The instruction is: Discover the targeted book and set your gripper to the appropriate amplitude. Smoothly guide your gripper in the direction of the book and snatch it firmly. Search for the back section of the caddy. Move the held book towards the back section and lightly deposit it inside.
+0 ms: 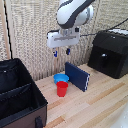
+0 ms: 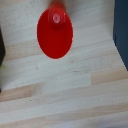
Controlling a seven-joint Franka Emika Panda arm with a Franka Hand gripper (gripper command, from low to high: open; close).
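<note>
My tool (image 1: 61, 51) hangs empty, fingers apart, above the cup mid-table; the caddy (image 1: 20, 97), partly cropped, seems empty.

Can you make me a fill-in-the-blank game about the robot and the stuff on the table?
1. The cup standing on the table is colored ____.
2. The gripper hangs in the air with ____ between its jaws.
3. The book stands on its edge and is dark ____.
4. The caddy at the exterior view's left is colored ____.

Missing words: red; nothing; blue; black
</note>
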